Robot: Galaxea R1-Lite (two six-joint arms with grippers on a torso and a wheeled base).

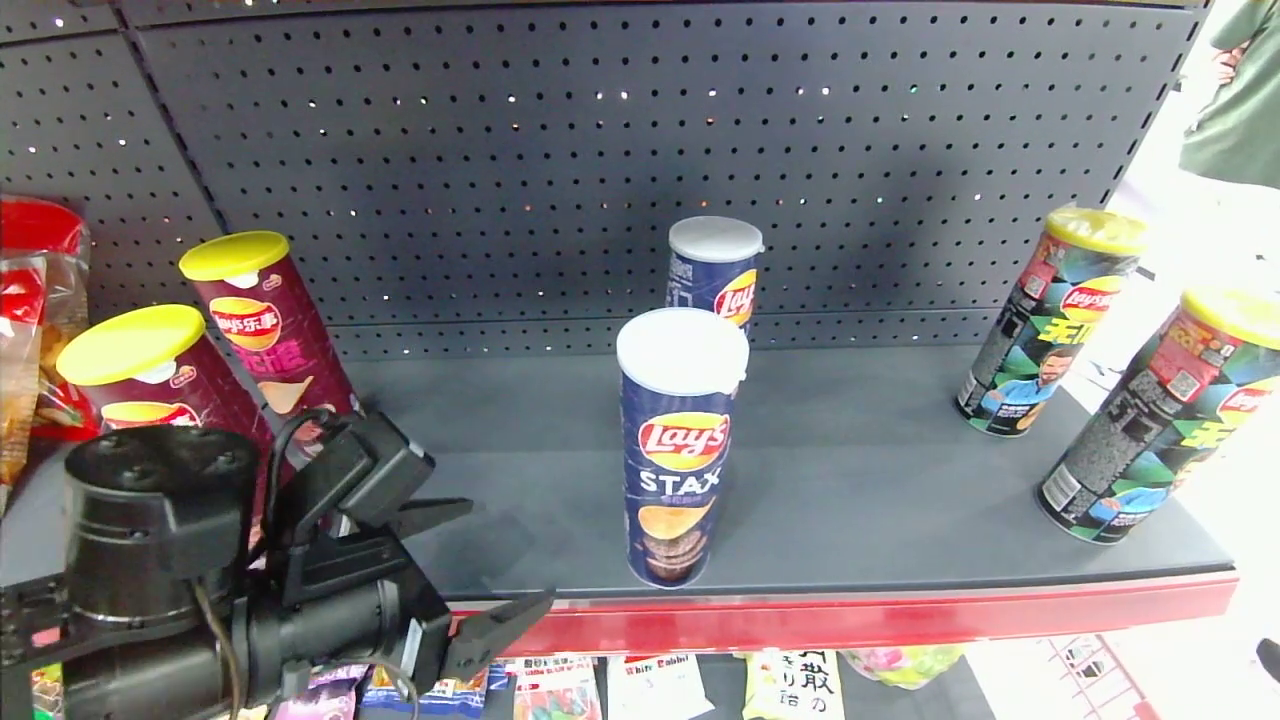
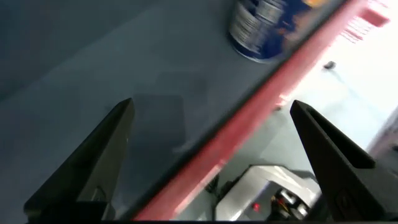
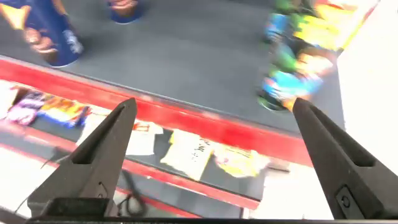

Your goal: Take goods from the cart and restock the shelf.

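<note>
Here, cylindrical can (image 1: 681,450) on matte shelf (image 1: 860,480)

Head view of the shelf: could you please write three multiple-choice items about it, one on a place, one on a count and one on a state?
1. Where does the front blue can stand on the shelf?
A. at its far left end
B. at its far right end
C. near the middle, close to the red front edge

2. How many blue cans are on the shelf?
A. one
B. two
C. three

3. In what state is the left tool?
A. open and empty
B. shut on the front blue can
C. shut and empty

Answers: 1 C, it stands mid-shelf just behind the red front edge; 2 B, a rear blue can stands behind the front one; 3 A, its fingers are spread with nothing between them.
</note>
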